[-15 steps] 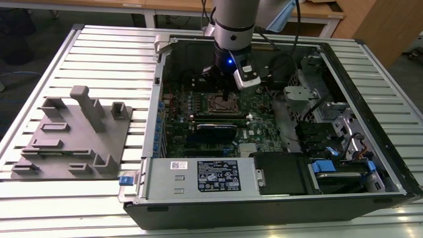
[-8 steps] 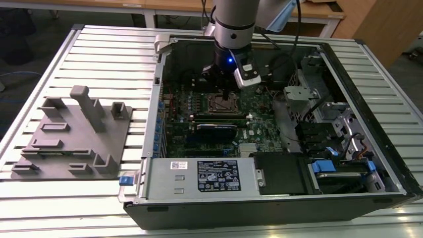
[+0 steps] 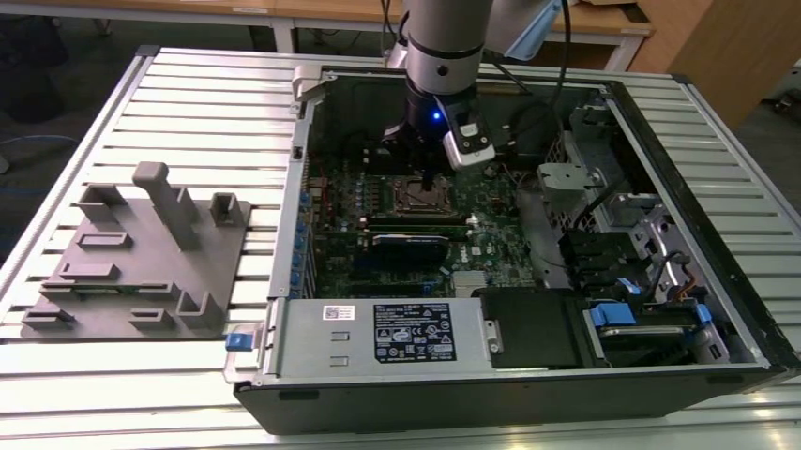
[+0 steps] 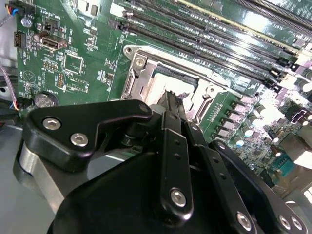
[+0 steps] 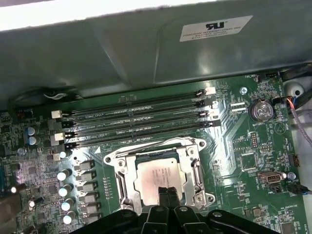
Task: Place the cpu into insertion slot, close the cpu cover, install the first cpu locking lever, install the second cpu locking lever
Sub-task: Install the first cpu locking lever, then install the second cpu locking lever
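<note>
The cpu point(image 5: 157, 171) shows its pale silver top inside the insertion slot point(image 5: 113, 159) on the green board. The cpu cover point(image 5: 156, 154), a silvery frame, lies flat around the chip. My gripper point(image 5: 166, 191) hangs just above the chip's near edge, and its two black fingers are pressed together with nothing visible between them. In the second wrist view the gripper point(image 4: 174, 96) has its tips over the insertion slot point(image 4: 141, 73). In the exterior view the gripper point(image 3: 433, 176) reaches down into the open computer case over the insertion slot point(image 3: 423, 195).
Long black memory slots point(image 5: 136, 122) run beside the socket, with the case wall point(image 5: 146, 48) behind them. A coin battery point(image 5: 262, 109) and capacitors point(image 5: 66, 190) flank it. On the slatted table a grey fixture plate point(image 3: 138, 258) sits at the exterior view's left; the power supply point(image 3: 375, 333) is in front.
</note>
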Controlling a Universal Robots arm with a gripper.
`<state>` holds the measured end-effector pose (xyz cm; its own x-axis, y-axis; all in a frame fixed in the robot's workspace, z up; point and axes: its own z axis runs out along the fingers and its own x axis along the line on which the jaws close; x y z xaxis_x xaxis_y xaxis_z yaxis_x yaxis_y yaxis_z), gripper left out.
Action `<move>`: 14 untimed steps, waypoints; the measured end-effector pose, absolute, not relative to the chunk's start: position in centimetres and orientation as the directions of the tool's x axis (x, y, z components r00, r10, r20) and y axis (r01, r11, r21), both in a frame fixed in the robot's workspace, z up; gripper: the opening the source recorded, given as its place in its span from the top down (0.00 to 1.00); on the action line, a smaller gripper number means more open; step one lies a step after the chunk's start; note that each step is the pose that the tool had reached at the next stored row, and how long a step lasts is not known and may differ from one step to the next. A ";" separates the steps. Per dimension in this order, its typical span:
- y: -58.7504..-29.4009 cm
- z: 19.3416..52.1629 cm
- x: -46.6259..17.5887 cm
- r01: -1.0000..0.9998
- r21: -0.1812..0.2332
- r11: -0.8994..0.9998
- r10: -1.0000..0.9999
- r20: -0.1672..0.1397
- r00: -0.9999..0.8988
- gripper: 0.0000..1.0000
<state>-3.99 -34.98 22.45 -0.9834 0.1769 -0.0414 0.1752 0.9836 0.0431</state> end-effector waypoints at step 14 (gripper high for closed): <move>-35.0 23.0 -4.0 0.175 0.043 0.984 0.177 -0.041 -0.983 0.89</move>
